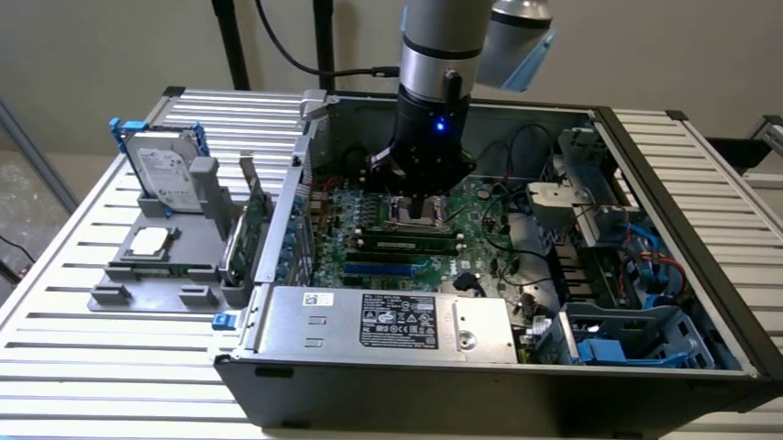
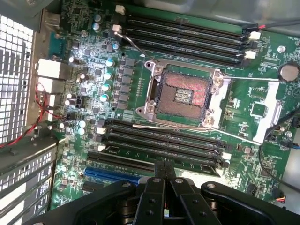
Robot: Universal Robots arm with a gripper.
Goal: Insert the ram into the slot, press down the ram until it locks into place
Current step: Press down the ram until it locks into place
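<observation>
Inside the open computer case, lying on its side on a slatted table, the arm's claw hangs low over the green motherboard. Writing is scarce: the silver power supply along the case's near edge carries a dark label with small white print and marks, and a small white sticker beside it, but none of it can be read. The pale label on the hard drive is equally illegible.

From the wrist view the claw shows its 2 black fingers pressed together, tips meeting with nothing between them. Those tips sit right at the nearest of the dark memory slots below the bare processor socket (its metal frame and thin lever wire are visible). A second bank of dark slots runs on the socket's far side.

The ram appears in the exterior view as a long, thin green stick with dark chips lying in a slot just beneath the claw; whether the fingers touch it I cannot tell.

On the exterior view's left, outside the case, a grey holder stands on the table with the hard drive upright in a blue bracket, a processor chip lying flat, and an upright green expansion card at its edge.
</observation>
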